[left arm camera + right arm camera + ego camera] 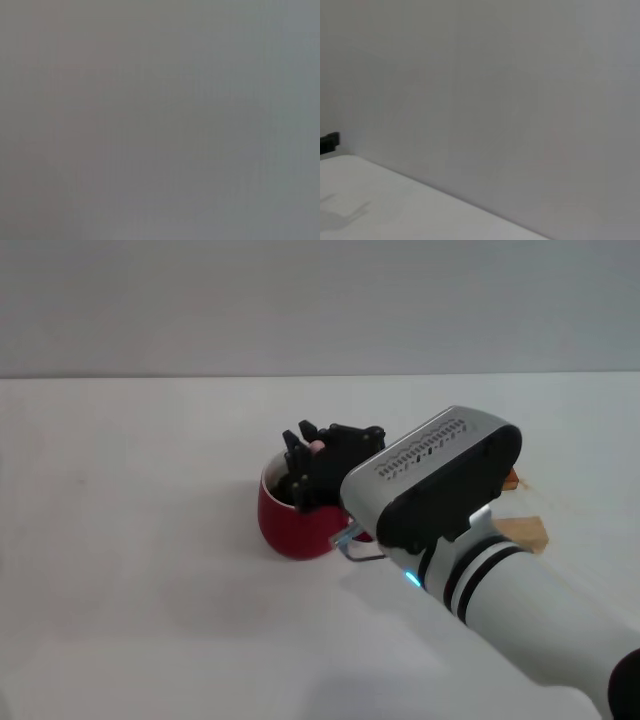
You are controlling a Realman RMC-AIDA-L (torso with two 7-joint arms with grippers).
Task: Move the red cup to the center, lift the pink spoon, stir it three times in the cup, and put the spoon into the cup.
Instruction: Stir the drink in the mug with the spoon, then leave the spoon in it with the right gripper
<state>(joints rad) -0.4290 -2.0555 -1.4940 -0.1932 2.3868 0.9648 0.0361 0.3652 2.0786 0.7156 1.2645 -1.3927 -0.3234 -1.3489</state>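
We log the red cup [290, 525] near the middle of the white tabletop [130, 570]. Our right pincer [300, 475] hangs over the cup's mouth, closed on the pink spoon [316, 447], whose pink tip shows between the fingers. A wooden block [527, 533] lies at three o'clock from the cup. Left arm unseen.

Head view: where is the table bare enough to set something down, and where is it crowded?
Bare: the table left of and in front of the red cup. Crowded: the cup's right side, where the right tool hangs over the rim, beside the wooden block and orange block.
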